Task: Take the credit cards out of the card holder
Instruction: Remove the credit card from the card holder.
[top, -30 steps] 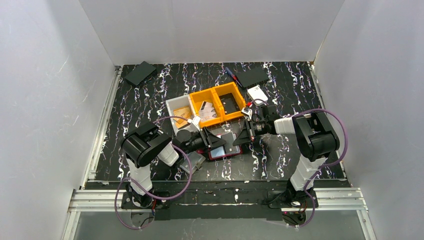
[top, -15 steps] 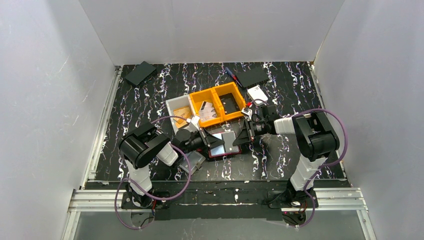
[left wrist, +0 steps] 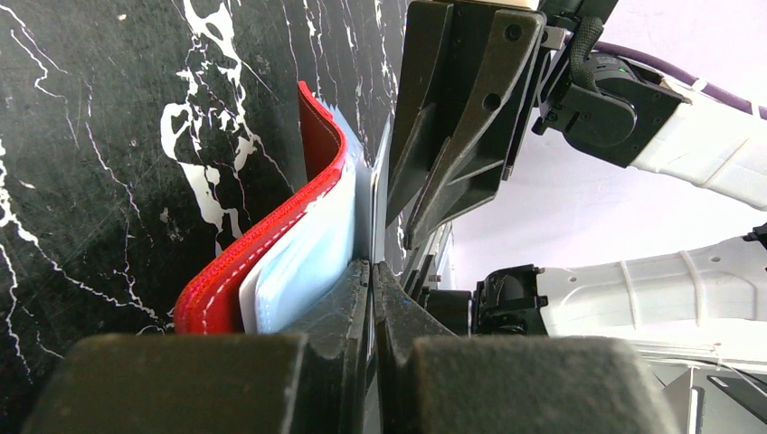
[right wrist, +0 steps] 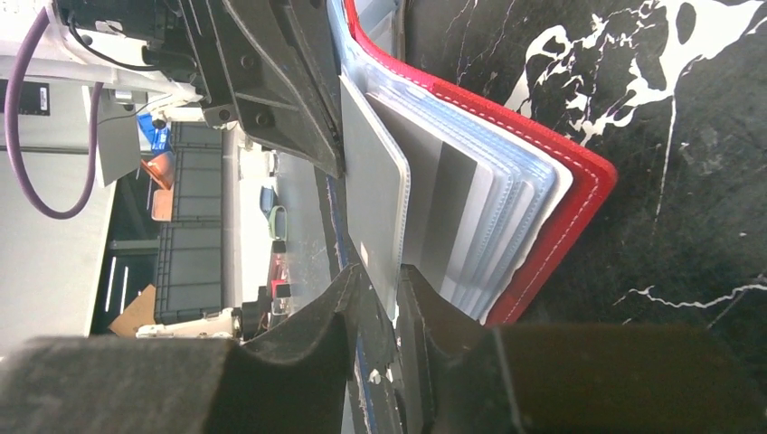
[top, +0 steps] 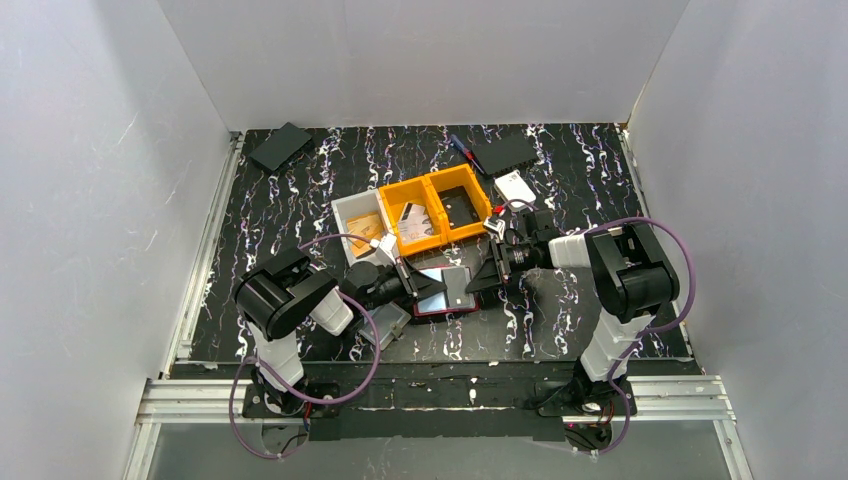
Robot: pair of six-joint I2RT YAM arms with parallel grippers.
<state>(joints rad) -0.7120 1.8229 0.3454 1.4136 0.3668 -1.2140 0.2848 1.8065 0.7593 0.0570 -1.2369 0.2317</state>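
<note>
Card holder point(top: 448, 290): lies open, red cover down, on the black marbled table point(top: 300, 180) just below the centre of the top view, between the 2 arms. Fans several clear sleeves point(right wrist: 506, 217) out across the middle of the right wrist view, with a grey credit card point(right wrist: 371, 181) showing in the foremost one. Meets the left gripper point(left wrist: 371, 287) at lower centre of the left wrist view, fingertips pressed fully together on a thin leaf rising from the holder, apparently that sleeve's edge, though impossible to tell sleeve from bare card there. Meets the right gripper point(right wrist: 382, 294) at bottom centre of the right wrist view, jaws a little apart and straddling the opposite edge of the same grey leaf; impossible to tell firm hold from mere contact. Puts the task somewhere in the middle, judging by the layout, with 1 tan-orange card point(top: 366, 224) already in the white bin point(top: 340, 215) above and left of the holder, and a pale card-like item point(top: 412, 217), too small to name, in the left half of the orange bin point(top: 437, 207) beside it. Leaves at least the grey card inside, plus anything hidden in the sleeves behind it. Calls next, most likely, for pinning the sleeve with 1 gripper and sliding the card out with the other.
</note>
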